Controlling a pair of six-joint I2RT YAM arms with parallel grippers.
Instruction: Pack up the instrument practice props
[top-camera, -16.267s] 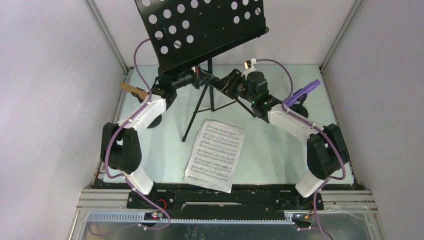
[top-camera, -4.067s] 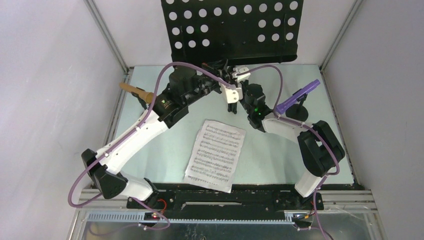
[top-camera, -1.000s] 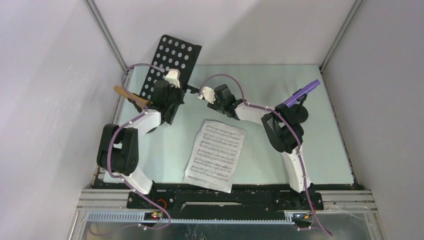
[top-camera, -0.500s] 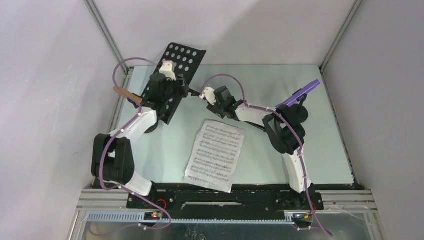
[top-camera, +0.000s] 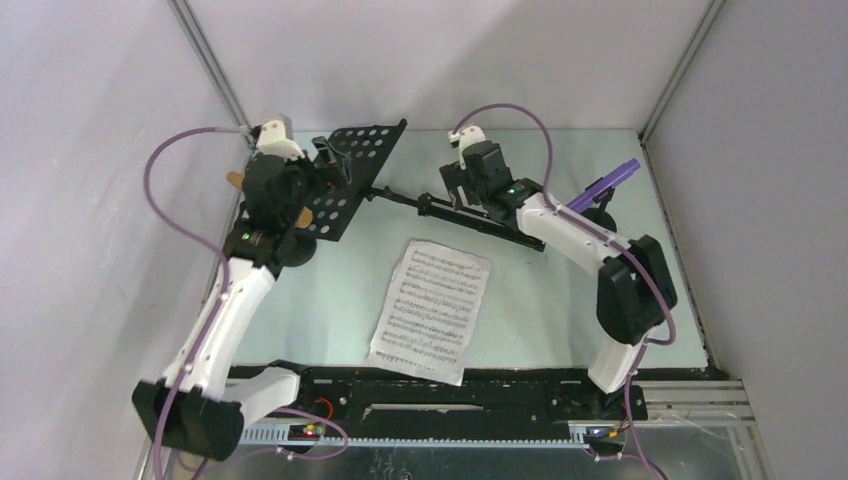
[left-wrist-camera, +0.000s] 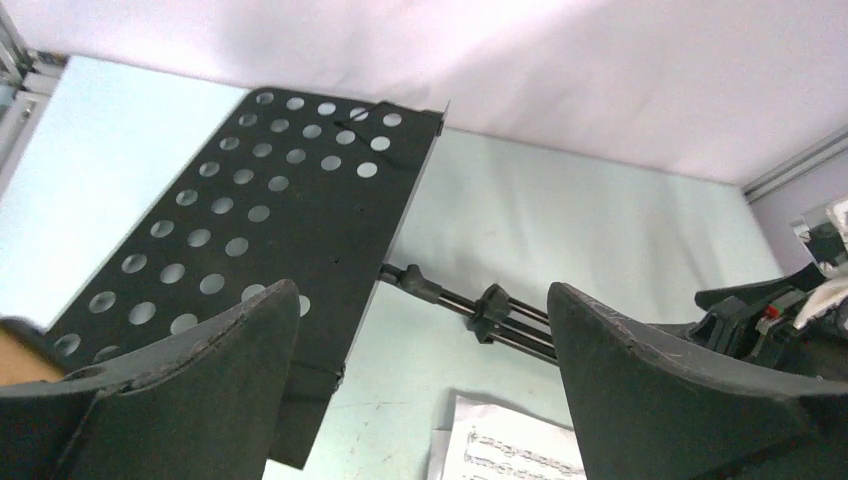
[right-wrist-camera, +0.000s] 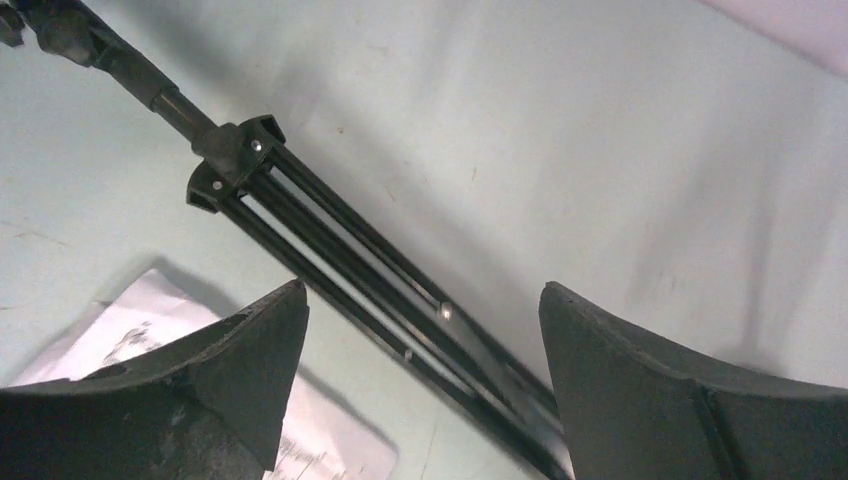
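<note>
The black perforated music rack (top-camera: 350, 175) lies flat at the back left of the table, its pole and folded tripod legs (top-camera: 480, 222) running right. In the left wrist view the rack (left-wrist-camera: 270, 220) is below and apart from my open left gripper (left-wrist-camera: 420, 295). That left gripper (top-camera: 310, 175) hovers over the plate's left end. My right gripper (top-camera: 455, 198) stands open above the folded legs (right-wrist-camera: 340, 240), nothing between its fingers (right-wrist-camera: 250, 340). The white sheet-music pages (top-camera: 432, 308) lie mid-table. A purple microphone (top-camera: 605, 185) stands at the right; a tan one (top-camera: 233, 180) is mostly hidden behind the left arm.
White enclosure walls with metal corner posts (top-camera: 205, 70) close in the back and sides. The purple microphone's black round-based holder (top-camera: 600, 218) is near the right wall. A dark round base (top-camera: 295, 252) shows under the left arm. A corner of the pages (right-wrist-camera: 120, 330) lies beside the legs.
Both grippers have opened and let go of the rack, which dropped from tilted to flat on the table. The left arm pulled up and left; the right gripper came down toward the legs.
</note>
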